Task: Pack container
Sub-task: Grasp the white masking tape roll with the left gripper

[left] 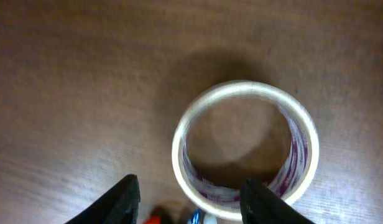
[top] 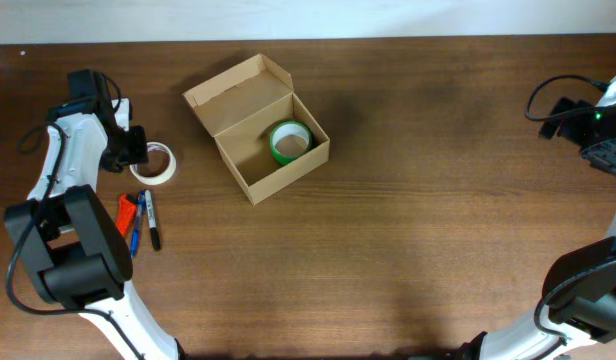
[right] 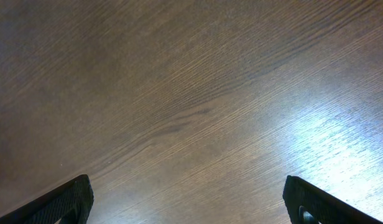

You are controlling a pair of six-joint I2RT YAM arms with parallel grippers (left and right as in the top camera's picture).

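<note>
The left gripper (left: 191,202) sits closest to the left wrist camera, its two dark fingers (left: 126,200) spread apart and holding nothing, hovering over a whitish tape roll (left: 305,152) with purple print on its inner face. The roll lies flat on the wooden table (top: 408,230), partly between the fingertips.

The right gripper (right: 191,205) is also spread wide, over bare wood at the table's far right.

The container (top: 250,152), a tan cardboard box, stands left of the table's centre with its flap lid hinged back. A green tape roll (top: 289,141) lies inside, in its right end. The whitish roll lies well to the box's left. Near it, toward the table's front, lie an orange box cutter, a blue pen (top: 136,228) and a black pen (top: 152,222), side by side.
</note>
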